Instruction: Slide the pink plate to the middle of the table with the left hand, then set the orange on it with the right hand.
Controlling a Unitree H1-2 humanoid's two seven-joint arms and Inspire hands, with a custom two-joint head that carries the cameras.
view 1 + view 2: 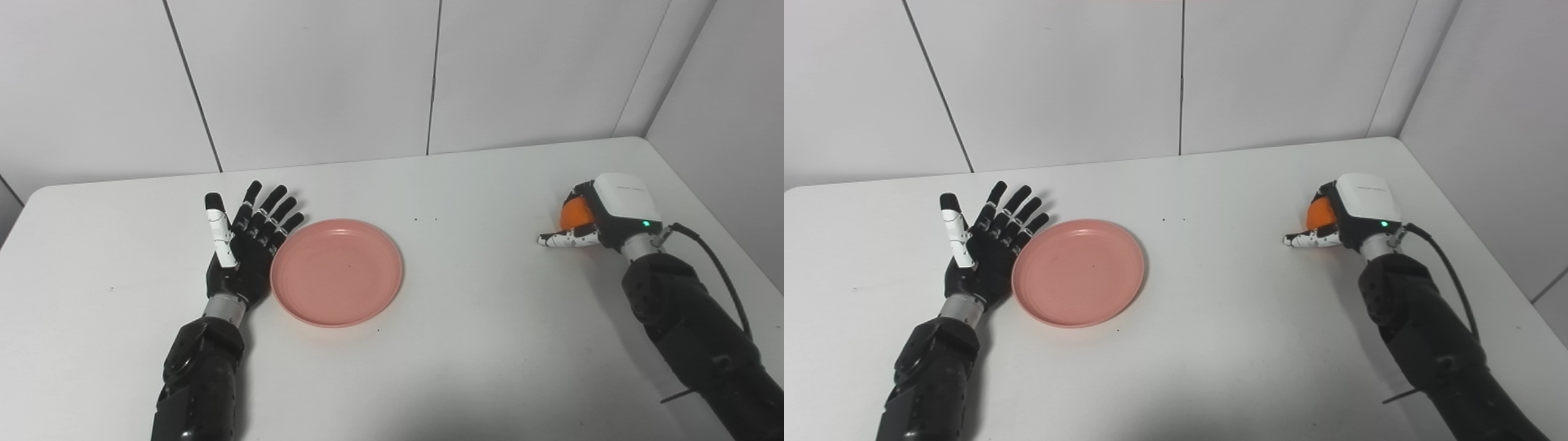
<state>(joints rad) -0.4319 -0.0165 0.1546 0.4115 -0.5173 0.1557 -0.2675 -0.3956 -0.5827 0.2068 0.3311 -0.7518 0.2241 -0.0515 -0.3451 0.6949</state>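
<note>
We see a white table (478, 367) with rounded far corners filling the lower frame. Behind it stand white wall panels (306, 79) with dark seams, meeting a side wall (729, 92) at upper right.

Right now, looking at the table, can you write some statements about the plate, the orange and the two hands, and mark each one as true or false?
1. The pink plate is empty. True.
2. The orange lies on the plate. False: it is far to the right of the plate, inside the right hand.
3. The left hand is open, fingers spread, beside the plate's left edge. True.
4. The right hand hovers over the plate. False: it is near the right side of the table, closed around the orange.
5. The left hand holds the plate up in the air. False: the plate rests flat on the table.
</note>
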